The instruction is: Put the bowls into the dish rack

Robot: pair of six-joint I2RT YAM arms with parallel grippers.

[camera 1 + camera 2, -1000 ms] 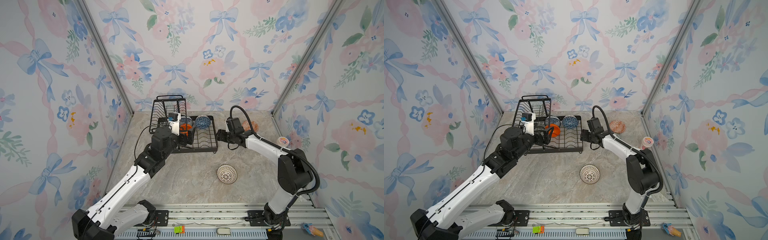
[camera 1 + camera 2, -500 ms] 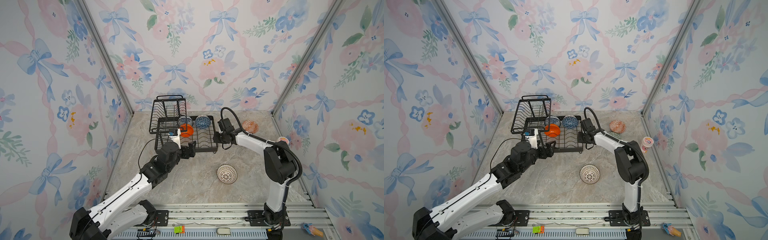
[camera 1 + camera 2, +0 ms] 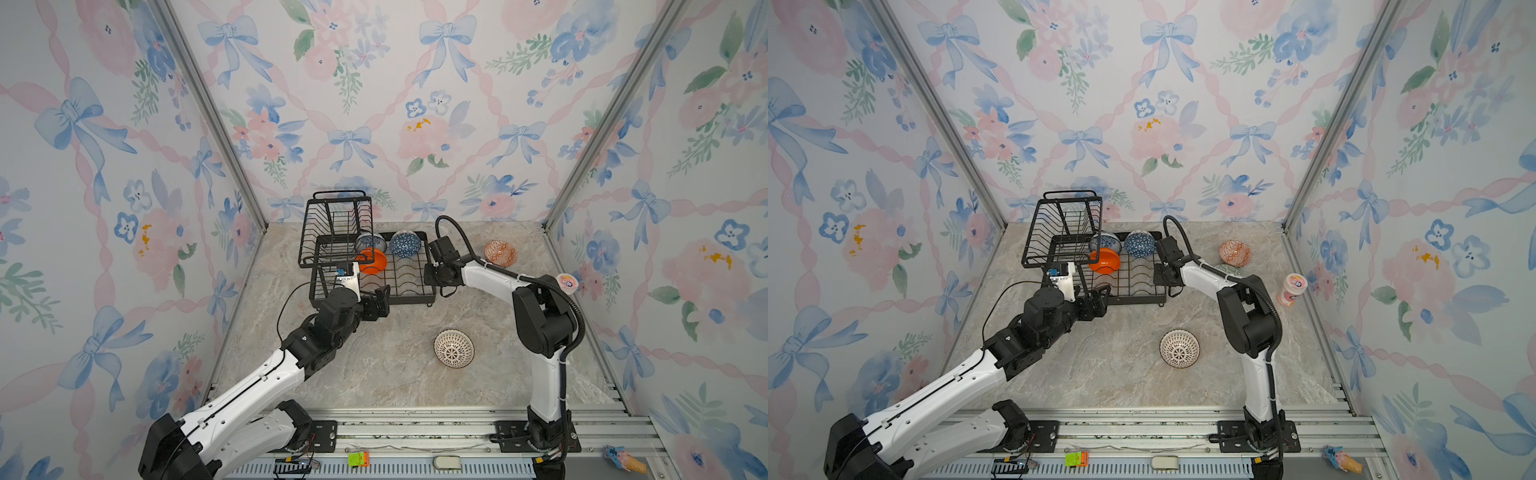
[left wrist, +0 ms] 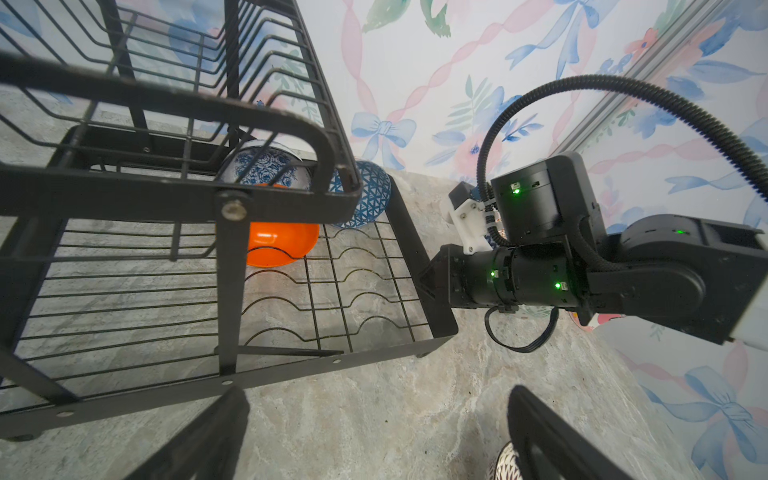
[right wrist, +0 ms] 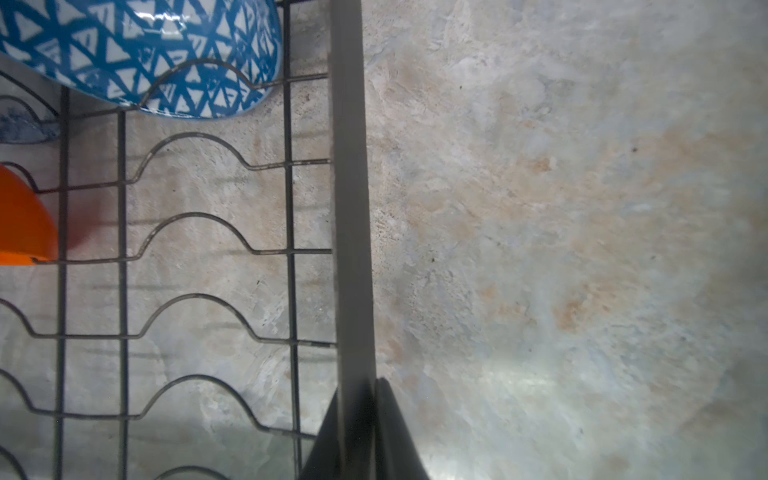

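While the right fingers (image 5: pixel 392 436) are clamped shut on the right rim of the dish rack (image 4: pixel 291 372), the left fingers (image 4: pixel 540 432) hang spread wide, holding nothing, just in front of the rack's front rail. The rack stands at the back of the counter (image 3: pixel 374 374), and three bowls sit on edge in its lower tray: an orange bowl (image 3: pixel 372 261), a blue floral bowl (image 3: pixel 371 242) behind it, and a blue geometric bowl (image 3: pixel 406 244) at the back right corner. The raised upper basket overhangs the tray's left part and covers part of the orange and floral bowls from above. A white bowl with dark lines (image 3: pixel 454 348) lies on the counter well in front of the rack, between the two arms. An orange-and-white bowl (image 3: pixel 500 253) sits near the back wall, with the right arm stretched between it and the rack. A pale green bowl (image 3: pixel 1227 270) is mostly hidden behind that arm. A pink cup (image 3: pixel 1292 289) stands by the right wall.
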